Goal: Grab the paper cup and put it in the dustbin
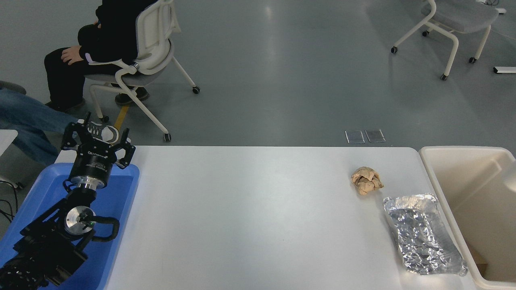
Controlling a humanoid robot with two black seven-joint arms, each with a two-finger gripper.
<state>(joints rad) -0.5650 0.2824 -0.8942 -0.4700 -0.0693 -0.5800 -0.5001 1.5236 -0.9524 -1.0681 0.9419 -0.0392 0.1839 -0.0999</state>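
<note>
The cream dustbin (463,148) stands at the table's right end, partly cut off by the picture's edge. The white paper cup is not plainly in view. A pale blurred shape (511,177) hangs above the bin at the picture's right edge, and it is the cup. My right arm and gripper are out of view. My left gripper (98,139) is parked at the lower left over the blue tray, open and empty.
A crumpled brown paper ball (366,180) and a silver foil tray (423,233) lie on the table (250,217) just left of the bin. A blue tray (121,193) is at the left end. A person sits on a chair (145,52) at far left; another chair (455,20) stands at far right.
</note>
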